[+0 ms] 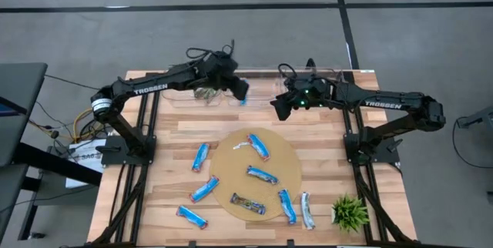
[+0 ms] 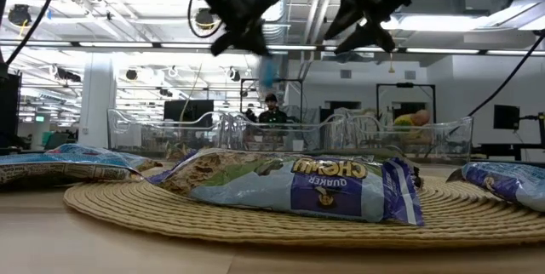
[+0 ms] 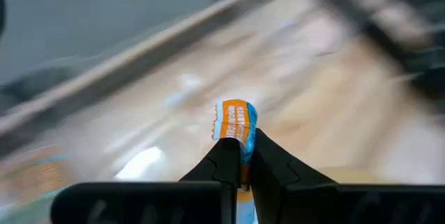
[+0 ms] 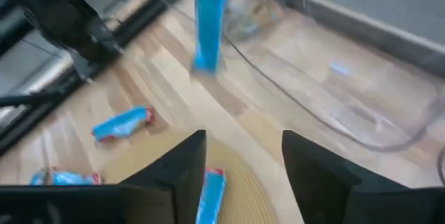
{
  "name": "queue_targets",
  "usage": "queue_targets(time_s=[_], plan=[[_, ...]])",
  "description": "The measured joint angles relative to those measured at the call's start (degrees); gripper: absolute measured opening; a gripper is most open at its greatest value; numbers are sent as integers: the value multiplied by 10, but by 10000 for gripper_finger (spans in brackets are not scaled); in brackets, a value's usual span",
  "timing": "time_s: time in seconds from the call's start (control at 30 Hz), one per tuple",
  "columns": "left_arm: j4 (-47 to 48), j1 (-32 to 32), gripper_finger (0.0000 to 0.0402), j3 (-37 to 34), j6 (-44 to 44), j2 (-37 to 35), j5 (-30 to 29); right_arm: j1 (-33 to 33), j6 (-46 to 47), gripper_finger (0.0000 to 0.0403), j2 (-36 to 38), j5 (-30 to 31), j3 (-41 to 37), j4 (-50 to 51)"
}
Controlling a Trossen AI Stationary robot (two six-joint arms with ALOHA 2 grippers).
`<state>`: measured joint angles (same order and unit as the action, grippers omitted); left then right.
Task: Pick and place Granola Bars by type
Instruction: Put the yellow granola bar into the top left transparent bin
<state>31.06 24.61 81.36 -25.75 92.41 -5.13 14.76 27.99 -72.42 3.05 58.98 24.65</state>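
Blue wrapped granola bar (image 3: 235,122) pinched upright between the left gripper (image 1: 240,88) jaws, hanging below them over the clear plastic bins (image 1: 266,94) at the table's far edge. Motion blur; which compartment lies beneath is uncertain. Best to lower inside the walls before releasing. Right gripper (image 4: 243,158) just beside, jaws wide and empty: tight shared room. Round woven mat (image 1: 289,159) with remaining bars sits well in front of both jaws.
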Motion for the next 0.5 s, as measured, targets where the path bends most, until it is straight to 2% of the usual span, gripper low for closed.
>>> queue_targets(time_s=[0.13,0.33,0.5], plan=[[96,20,7,0,42,-10,-88,-1,0,198,0,0,0,29],[168,55,9,0,88,-45,-179,-1,0,198,0,-1,0,50],[242,90,12,0,119,-54,-211,-1,0,190,0,-1,0,56]])
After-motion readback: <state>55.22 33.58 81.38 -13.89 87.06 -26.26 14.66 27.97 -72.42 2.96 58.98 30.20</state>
